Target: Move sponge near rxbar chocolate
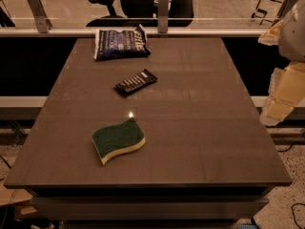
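A broad grey-brown table [205, 128] fills a dim, amber-lit room, one small glint of light [130, 114] on its top. Behind it a pale rail [224, 32] carries a glass partition [71, 8] clamped by metal posts [163, 4]; through the glass, a dark office chair [107, 3] stands on a lighter floor. A low pale ledge [21, 101] runs past the table on either side. Speckled flooring [291, 173] shows at right, crossed by a dark cable [298, 209]. The gripper [278, 109] hangs off the table's right edge.
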`<state>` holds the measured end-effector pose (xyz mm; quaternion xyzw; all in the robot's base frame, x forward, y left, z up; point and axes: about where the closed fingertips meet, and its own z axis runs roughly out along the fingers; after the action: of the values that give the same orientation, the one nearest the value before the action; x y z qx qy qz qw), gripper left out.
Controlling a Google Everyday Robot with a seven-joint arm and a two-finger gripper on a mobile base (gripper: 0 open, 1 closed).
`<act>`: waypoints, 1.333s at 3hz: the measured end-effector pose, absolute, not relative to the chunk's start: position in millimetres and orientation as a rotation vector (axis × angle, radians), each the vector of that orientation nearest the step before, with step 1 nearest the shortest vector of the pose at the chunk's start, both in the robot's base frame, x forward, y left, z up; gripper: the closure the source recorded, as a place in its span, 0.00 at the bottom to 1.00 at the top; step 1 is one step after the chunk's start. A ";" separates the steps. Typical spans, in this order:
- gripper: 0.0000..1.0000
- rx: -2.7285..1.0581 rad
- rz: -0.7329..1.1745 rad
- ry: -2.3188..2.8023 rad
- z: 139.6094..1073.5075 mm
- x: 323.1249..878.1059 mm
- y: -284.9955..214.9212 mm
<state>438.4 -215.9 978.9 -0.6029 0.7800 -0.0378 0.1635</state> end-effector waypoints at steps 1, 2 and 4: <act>0.00 -1.719 -0.108 2.224 978.9 438.4 -215.9; 0.00 -1.717 -0.073 2.181 982.9 434.8 -215.0; 0.00 -1.676 0.109 1.920 991.7 413.0 -224.5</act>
<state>413.0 -224.5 991.7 -0.6285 0.7201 0.0410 0.2910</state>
